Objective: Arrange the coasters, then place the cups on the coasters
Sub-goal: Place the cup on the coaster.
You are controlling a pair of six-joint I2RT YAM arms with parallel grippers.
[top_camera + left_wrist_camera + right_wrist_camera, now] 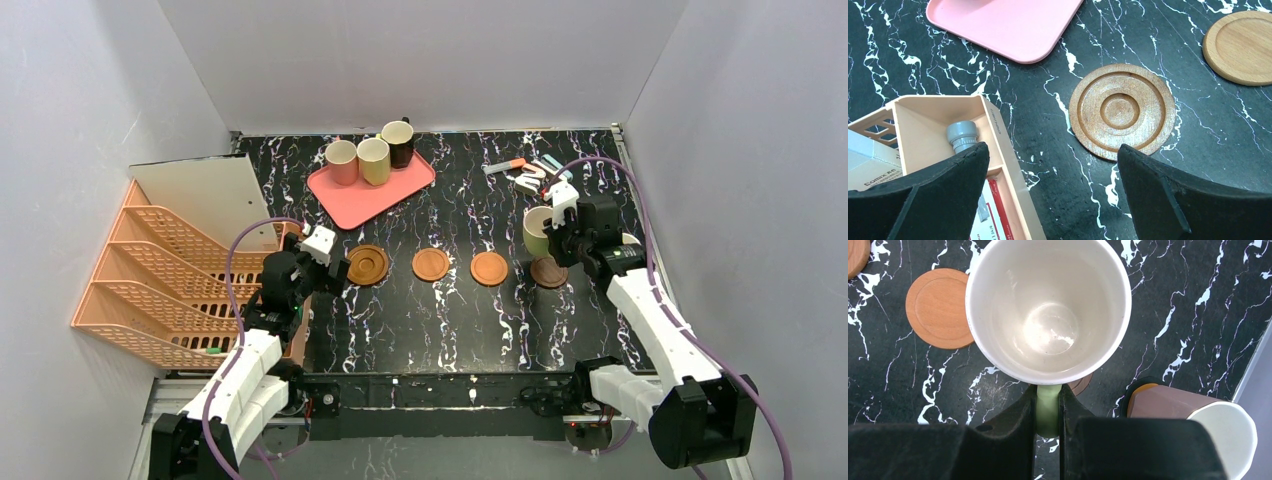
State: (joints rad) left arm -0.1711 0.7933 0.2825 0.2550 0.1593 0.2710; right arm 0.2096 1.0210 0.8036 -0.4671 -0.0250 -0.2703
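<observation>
Now the right tool [1048, 402] clamps the green cup's [1048, 315] handle.

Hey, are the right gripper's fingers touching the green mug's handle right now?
Touching. The right wrist view shows the right gripper, fingers pressed on both sides of the handle of the green mug.

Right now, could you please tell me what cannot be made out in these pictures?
Right wrist: the green mug hides most of the dark coaster beneath; contact unclear.
Left wrist: the top edge cuts off the pink tray.
Top view: the far-right clutter is too small to identify.
</observation>
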